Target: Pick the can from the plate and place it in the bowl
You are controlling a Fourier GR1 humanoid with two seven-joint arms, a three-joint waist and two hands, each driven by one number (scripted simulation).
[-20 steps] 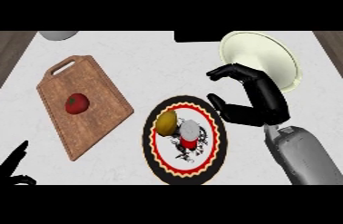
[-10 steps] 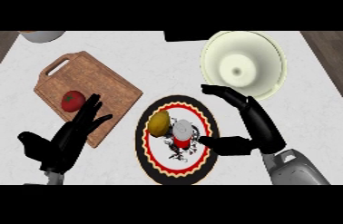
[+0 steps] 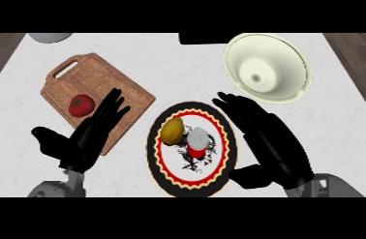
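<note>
Right hand [image 3: 275,146] open | can [image 3: 198,141] on plate [image 3: 218,177], just left of it

I see even, bright light on the white counter [image 3: 178,64]; shadows stay faint; the bowl [image 3: 268,68] shows soft shading inside; no glare.

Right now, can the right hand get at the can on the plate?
Probably yes. The right hand is open beside the plate, with bare plate between it and the can. The yellow item lies on the can's far side, so it shouldn't block.
</note>
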